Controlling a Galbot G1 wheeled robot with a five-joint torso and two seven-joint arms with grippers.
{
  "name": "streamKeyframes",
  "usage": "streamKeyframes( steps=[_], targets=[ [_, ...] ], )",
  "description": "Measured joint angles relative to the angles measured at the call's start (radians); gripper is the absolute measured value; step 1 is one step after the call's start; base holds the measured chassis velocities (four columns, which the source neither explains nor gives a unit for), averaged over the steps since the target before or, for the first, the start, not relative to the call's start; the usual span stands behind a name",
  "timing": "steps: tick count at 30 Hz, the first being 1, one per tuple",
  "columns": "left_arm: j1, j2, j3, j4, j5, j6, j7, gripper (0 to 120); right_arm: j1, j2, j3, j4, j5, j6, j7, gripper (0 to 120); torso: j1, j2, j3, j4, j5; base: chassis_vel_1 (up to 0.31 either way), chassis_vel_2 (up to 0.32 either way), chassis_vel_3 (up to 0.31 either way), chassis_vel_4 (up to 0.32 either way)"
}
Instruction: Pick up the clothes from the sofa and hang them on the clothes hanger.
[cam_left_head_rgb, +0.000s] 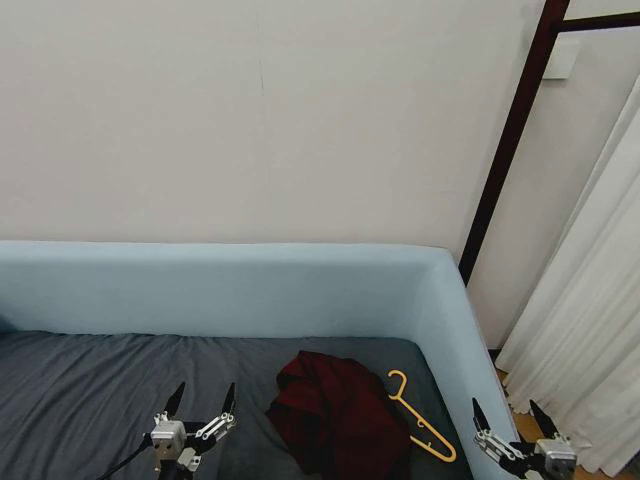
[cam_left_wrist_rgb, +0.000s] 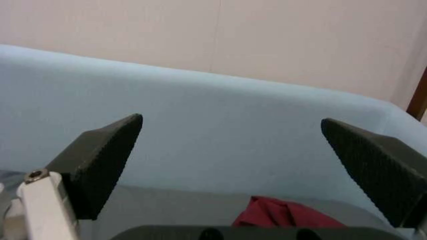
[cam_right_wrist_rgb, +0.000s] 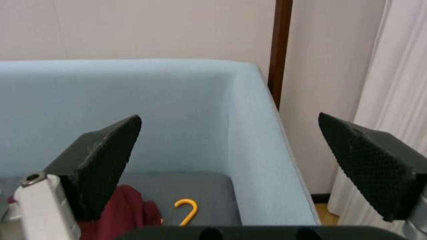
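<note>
A plain cream wall (cam_left_head_rgb: 250, 120) meets white curtains (cam_left_head_rgb: 590, 330) on the right.

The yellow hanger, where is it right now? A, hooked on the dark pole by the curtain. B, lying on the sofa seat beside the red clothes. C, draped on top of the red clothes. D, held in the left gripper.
B: the yellow hanger lies flat on the sofa seat right next to the dark red clothes, on their side nearer the sofa's end arm.
</note>
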Motion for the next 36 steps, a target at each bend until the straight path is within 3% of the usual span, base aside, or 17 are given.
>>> streamKeyframes(
  steps=[17,22,27,36],
  targets=[
    [0.007,-0.005,0.002,-0.003,0.002,-0.003,-0.001,100,-0.008,-0.021,-0.004,0.023,0.027,-0.034,0.021,100,0.0,0.0,0.0,0.0,0.0,0.0,0.0,0.0,0.0],
    [0.019,-0.014,0.003,0.004,0.009,-0.012,0.0,100,-0.009,-0.086,-0.016,0.055,0.116,-0.168,0.082,100,0.0,0.0,0.0,0.0,0.0,0.0,0.0,0.0,0.0],
    [0.043,-0.033,0.008,0.013,0.011,-0.026,0.005,100,0.003,-0.206,-0.037,0.059,0.238,-0.245,0.087,100,0.0,0.0,0.0,0.0001,0.0003,0.0,0.0,0.0,0.0],
    [-0.011,0.007,0.058,0.073,0.008,-0.013,0.018,99,0.077,-0.355,-0.04,0.032,0.402,-0.408,0.125,100,0.0,0.0,0.0,-0.0005,0.0,0.0,0.0,0.0,0.0]
  ],
)
